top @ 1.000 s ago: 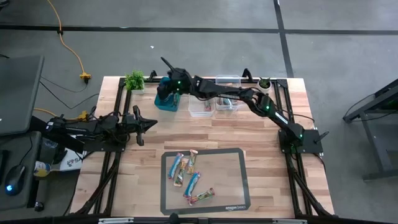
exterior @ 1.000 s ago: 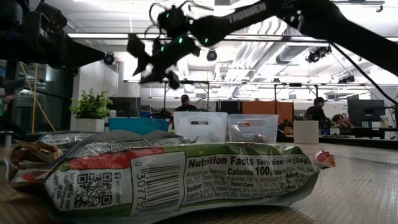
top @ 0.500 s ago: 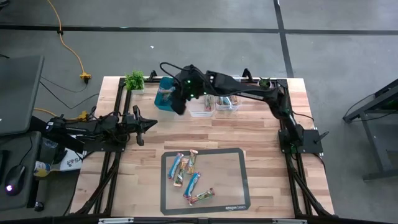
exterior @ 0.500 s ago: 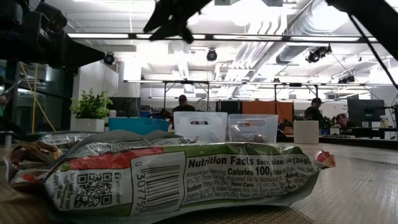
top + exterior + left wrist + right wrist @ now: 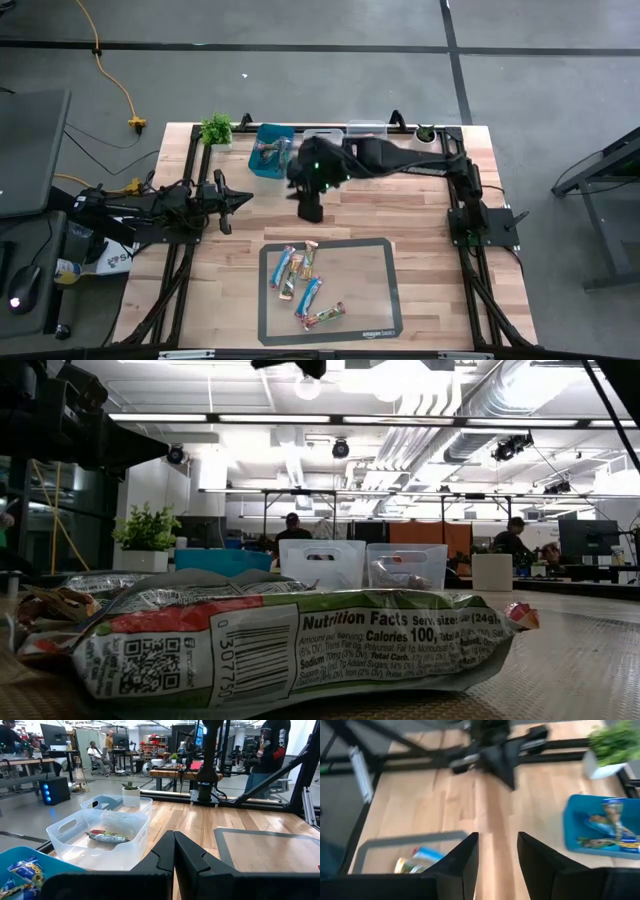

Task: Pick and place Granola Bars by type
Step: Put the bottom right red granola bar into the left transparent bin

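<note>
The Granola Bars [image 5: 303, 282] still to be sorted are seen lying in a loose cluster on the grey-edged mat [image 5: 385, 300] at the near middle of the worktop [image 5: 430, 270], some overlapping; one of them fills the foreground of the low view. Others are already lodged in containers along the far edge: blue-wrapped bars in the teal bin [image 5: 272, 152], and one bar in a clear bin [image 5: 100, 837] as shown in the left wrist view. The right end effector [image 5: 311, 208] is held in the air between the bins and the mat, its fingers [image 5: 462, 862] spread with nothing between them, and the mat corner with a couple of bars is framed ahead of it. The step in hand is judged to be the reach for another bar. A descent over one bar at the cluster's edge is called for next, with the jaws aligned across its narrow width so that neighbours are not dragged along. The left end effector [image 5: 232, 200] is parked at the left side, its fingers pressed together and empty.
</note>
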